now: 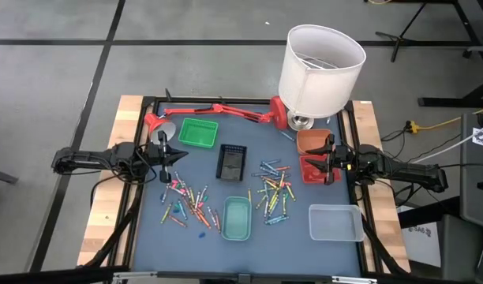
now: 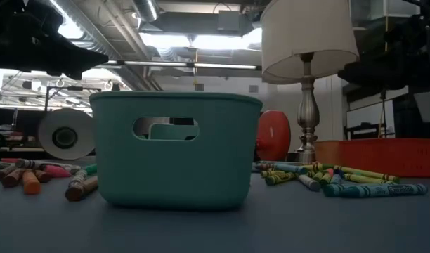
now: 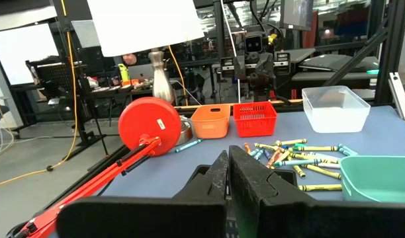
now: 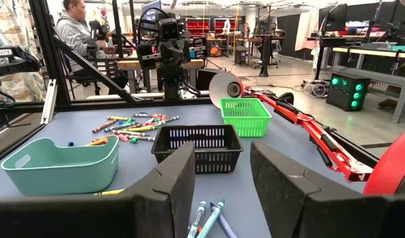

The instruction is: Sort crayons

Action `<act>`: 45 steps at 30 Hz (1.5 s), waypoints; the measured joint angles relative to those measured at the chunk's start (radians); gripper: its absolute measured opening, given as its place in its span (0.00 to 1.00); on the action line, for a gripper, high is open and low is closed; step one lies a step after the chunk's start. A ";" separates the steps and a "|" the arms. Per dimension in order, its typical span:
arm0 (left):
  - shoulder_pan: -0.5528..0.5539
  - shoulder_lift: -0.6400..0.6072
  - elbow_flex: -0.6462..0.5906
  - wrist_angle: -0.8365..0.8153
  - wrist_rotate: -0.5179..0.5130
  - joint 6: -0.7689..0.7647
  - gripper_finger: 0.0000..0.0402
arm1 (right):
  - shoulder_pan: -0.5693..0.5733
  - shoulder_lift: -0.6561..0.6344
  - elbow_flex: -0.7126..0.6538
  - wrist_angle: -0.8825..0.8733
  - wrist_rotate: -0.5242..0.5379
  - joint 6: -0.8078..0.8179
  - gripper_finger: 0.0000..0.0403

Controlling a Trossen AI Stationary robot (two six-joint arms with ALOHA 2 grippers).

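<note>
Matt slate-blue table mat (image 1: 249, 252): showing a smooth, non-reflective surface, edged by pale bare-wood side boards (image 1: 107, 209). Teal smooth plastic bin (image 2: 176, 149): showing a satin finish with a cut-out handle. Black plastic mesh basket (image 4: 197, 147), green plastic lattice basket (image 4: 245, 116) and red plastic lattice basket (image 3: 255, 118): all showing perforated walls. Orange smooth plastic tray (image 3: 210, 121): looking matt. Clear frosted plastic tub (image 3: 335, 108): appearing translucent. Paper-wrapped wax crayons (image 2: 355, 181): showing matt labels. White cloth lampshade (image 2: 308, 36) sitting over a polished metal lamp stem (image 2: 308, 116). Glossy red enamelled desk lamp (image 3: 149, 125): catching highlights.
</note>
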 joint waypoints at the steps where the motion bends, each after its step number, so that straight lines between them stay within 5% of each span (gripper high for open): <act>1: 0.000 0.000 0.000 0.000 0.000 0.000 0.00 | 0.000 0.000 0.000 0.000 0.000 0.000 0.37; 21: 0.000 0.000 0.000 0.026 0.000 0.000 0.00 | 0.000 0.042 0.043 0.297 0.000 0.103 0.37; 27: 0.000 0.000 0.000 0.039 0.000 0.000 0.00 | 0.000 0.267 0.162 0.273 0.037 0.104 0.37; 45: 0.000 0.000 0.000 0.038 0.000 0.000 0.00 | 0.000 1.053 0.583 -0.209 0.241 0.075 0.37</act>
